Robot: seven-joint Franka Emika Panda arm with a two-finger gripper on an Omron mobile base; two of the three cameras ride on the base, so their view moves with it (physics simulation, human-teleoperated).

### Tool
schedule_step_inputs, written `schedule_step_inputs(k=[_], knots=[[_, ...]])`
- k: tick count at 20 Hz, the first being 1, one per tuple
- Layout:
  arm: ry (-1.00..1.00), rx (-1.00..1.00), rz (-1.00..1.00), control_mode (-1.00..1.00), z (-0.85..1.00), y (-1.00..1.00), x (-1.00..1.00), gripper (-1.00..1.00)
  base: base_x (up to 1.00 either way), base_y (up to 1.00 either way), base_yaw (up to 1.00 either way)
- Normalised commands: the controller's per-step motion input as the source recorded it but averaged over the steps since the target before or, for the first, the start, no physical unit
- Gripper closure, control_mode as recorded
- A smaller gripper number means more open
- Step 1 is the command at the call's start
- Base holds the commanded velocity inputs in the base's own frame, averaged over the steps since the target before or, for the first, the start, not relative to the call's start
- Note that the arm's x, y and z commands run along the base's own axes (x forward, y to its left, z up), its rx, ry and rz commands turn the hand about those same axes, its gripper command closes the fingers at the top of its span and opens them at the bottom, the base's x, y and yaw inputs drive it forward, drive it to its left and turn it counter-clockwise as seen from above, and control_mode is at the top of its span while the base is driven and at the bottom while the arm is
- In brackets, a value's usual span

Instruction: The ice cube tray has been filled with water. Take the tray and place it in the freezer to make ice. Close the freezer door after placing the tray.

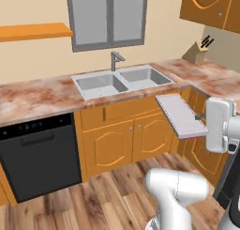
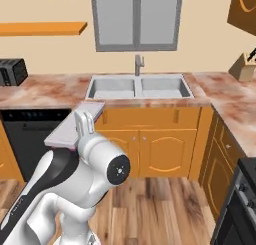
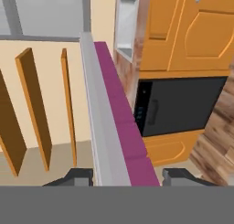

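Observation:
The ice cube tray (image 1: 179, 114) is a thin flat slab with a pale grey top and a magenta underside. It hangs level in the air in front of the orange sink cabinets, at about counter height. My gripper (image 1: 200, 117) is shut on one of its long edges. From the right base view, the tray (image 2: 69, 128) sticks out leftward past my gripper (image 2: 85, 125). In the hand view the tray (image 3: 112, 122) runs edge-on away from my gripper (image 3: 125, 176), one dark fingertip on each side. The freezer and the freezer door are out of view.
A double sink (image 1: 117, 81) with a faucet (image 1: 115, 61) sits in the marbled counter (image 1: 37, 95) ahead. A black dishwasher (image 1: 40, 154) is below left, a knife block (image 1: 198, 52) at the right corner, a toaster (image 2: 12, 71) far left, an oven (image 2: 240, 204) lower right.

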Motion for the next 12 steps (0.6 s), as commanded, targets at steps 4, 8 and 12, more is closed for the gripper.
schedule_step_inputs(k=[4, 8, 12], knots=[[0.0, 0.0, 0.0, 1.0, 0.0, 0.0, 0.0, 1.0, -0.82, 0.0, -0.34], [0.0, 0.0, 0.0, 1.0, 0.0, 0.0, 0.0, 1.0, -0.49, 0.01, -0.4], [0.0, 0.0, 0.0, 1.0, 0.0, 0.0, 0.0, 1.0, -0.57, 0.03, -0.44]])
